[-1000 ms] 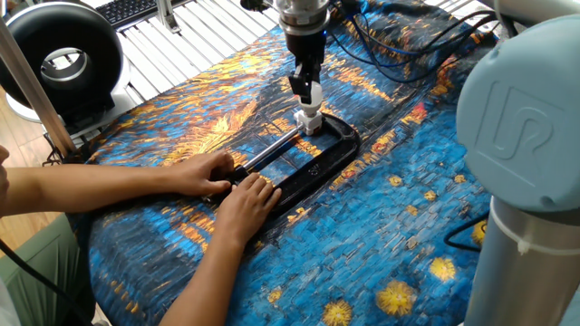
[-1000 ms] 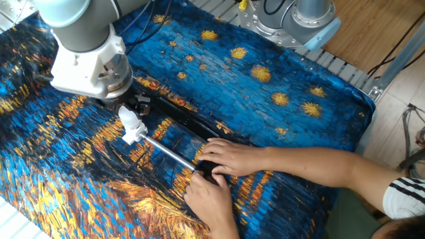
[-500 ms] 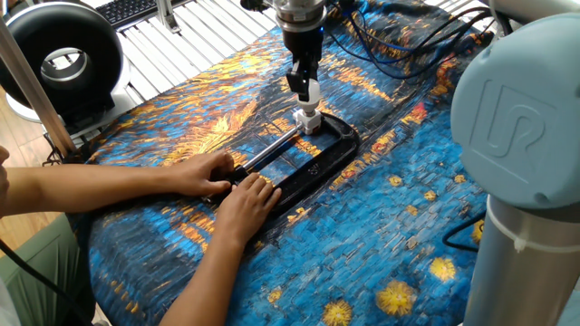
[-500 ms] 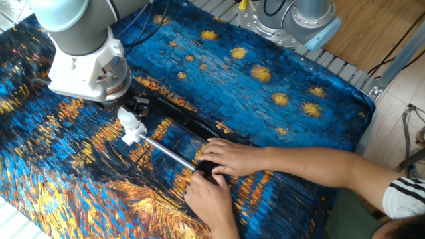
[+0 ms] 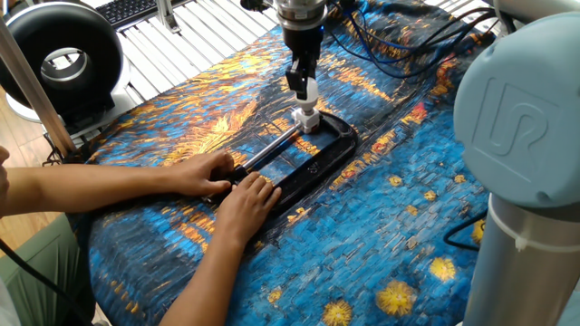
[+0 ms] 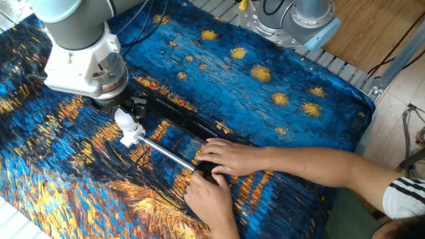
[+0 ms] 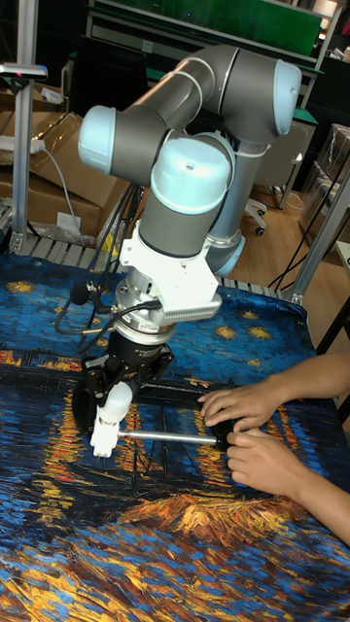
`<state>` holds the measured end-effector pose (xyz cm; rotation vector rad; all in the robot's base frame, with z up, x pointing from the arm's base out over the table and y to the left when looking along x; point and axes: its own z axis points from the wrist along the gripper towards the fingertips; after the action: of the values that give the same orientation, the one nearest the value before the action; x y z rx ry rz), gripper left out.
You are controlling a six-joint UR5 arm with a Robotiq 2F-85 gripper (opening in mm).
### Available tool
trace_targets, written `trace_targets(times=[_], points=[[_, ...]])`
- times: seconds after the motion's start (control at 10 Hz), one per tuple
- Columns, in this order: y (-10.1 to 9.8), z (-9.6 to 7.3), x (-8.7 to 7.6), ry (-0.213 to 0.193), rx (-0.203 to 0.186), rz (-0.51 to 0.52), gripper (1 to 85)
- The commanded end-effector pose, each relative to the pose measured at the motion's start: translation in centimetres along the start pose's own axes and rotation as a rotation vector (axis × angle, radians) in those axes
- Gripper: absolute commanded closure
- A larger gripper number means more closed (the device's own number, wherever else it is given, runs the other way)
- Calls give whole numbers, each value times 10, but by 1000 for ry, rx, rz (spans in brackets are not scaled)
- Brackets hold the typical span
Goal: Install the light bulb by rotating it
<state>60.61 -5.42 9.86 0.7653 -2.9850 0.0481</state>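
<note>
our gripper (image 5: 304, 84) pinches the light bulb (image 5: 309, 90) just above the socket (image 5: 309, 120) in the clamp (image 5: 308, 158), so screwing in looks unfinished.

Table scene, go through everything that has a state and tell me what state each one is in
light bulb: upright, gripped, seated over the socket block.
gripper: pointing down, fingers shut on the bulb.
socket block: held at the clamp's far end.
C-clamp: lying flat on the cloth.
person's hands: pressing on the clamp's near end.
</note>
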Motion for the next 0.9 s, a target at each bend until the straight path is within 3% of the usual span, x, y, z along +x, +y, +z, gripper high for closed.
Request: trace_targets(times=[0.0,0.4,0.8], points=[[0,0,-5,-20,-3,5,733],[-3,4,-6,-29,3,14,743],[0,1,4,2,-2,75,753]])
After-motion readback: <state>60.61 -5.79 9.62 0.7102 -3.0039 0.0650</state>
